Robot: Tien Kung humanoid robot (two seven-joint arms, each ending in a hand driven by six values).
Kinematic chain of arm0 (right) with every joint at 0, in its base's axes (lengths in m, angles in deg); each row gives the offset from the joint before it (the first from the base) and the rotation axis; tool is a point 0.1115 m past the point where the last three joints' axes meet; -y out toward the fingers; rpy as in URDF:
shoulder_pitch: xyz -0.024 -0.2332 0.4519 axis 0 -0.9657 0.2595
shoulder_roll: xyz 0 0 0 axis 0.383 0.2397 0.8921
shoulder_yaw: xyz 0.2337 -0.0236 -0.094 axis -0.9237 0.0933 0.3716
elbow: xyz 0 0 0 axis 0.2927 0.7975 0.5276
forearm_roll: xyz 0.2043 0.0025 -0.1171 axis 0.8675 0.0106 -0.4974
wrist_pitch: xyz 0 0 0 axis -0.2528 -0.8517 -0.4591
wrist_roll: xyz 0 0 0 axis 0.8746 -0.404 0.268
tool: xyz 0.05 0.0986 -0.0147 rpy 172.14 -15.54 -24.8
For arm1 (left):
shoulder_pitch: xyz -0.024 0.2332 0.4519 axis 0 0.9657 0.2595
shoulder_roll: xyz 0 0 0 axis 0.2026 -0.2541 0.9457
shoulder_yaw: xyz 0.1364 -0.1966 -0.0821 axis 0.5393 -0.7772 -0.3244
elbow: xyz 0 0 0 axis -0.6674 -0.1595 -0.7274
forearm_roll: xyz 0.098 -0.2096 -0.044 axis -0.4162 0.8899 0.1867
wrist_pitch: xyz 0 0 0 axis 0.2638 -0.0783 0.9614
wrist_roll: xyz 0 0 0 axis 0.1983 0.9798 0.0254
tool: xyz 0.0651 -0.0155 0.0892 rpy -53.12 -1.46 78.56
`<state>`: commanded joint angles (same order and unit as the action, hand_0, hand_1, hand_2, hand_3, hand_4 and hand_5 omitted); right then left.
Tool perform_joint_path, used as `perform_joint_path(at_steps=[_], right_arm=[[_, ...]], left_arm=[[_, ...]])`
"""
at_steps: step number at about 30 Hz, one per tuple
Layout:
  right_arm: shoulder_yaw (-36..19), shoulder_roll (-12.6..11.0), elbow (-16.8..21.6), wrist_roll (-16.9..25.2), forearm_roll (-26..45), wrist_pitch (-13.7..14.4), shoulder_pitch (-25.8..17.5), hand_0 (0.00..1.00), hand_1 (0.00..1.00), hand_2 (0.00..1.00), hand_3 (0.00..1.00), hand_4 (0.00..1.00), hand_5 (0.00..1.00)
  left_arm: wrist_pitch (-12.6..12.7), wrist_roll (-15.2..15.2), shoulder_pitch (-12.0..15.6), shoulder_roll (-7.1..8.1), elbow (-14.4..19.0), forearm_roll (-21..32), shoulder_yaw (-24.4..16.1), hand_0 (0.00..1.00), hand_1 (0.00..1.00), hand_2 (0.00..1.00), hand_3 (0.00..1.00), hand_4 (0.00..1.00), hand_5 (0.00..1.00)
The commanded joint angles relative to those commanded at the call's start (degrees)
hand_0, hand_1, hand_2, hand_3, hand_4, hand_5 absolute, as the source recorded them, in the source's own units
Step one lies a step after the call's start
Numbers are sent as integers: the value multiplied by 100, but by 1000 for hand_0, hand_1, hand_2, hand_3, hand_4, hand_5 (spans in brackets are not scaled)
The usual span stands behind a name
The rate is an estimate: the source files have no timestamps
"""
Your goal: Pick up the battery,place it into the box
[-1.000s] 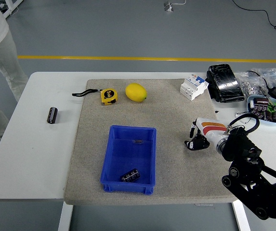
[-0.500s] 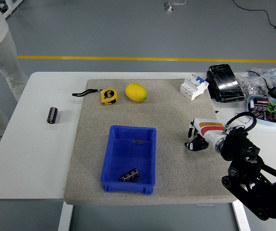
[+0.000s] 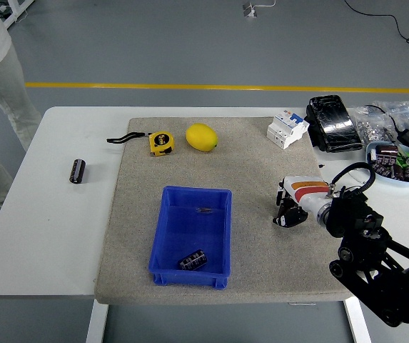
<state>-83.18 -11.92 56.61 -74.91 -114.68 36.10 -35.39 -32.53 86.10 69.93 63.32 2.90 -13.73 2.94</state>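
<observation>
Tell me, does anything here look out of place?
One battery lies alone on the bare table, left of the mat, far from the blue box, which already holds another battery. Nothing looks spilled or damaged.

White table (image 3: 61,236) carries beige mat (image 3: 261,150), battery (image 3: 78,171).
</observation>
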Motion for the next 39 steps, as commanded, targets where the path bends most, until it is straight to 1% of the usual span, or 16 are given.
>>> perform_joint_path(at_steps=[14,15,32,33,38,39], right_arm=[[-64,-93,65,12,-89,-170,-40,435,444,520,478,903,212],[-64,-99,68,12,-89,-178,-46,432,444,522,479,921,233],[-79,-120,20,7,-79,-196,-74,419,440,521,479,927,244],[-81,-120,17,7,-79,-196,-75,393,430,506,476,921,243],[-85,-125,19,-9,-56,-180,-80,393,430,506,476,921,243],[-85,-125,22,-12,-52,-179,-80,326,409,470,465,898,235]], left_arm=[[0,-1,-14,5,-1,7,14,596,527,550,648,641,739],[-1,0,-16,4,-1,3,13,596,527,549,648,641,737],[-10,-3,-21,8,4,11,29,595,525,548,648,642,737],[-12,-1,-22,9,5,5,29,593,524,547,647,642,737],[-15,3,-24,9,6,-6,24,593,524,547,647,642,737],[-17,6,-24,9,6,-13,21,598,523,548,648,642,738]])
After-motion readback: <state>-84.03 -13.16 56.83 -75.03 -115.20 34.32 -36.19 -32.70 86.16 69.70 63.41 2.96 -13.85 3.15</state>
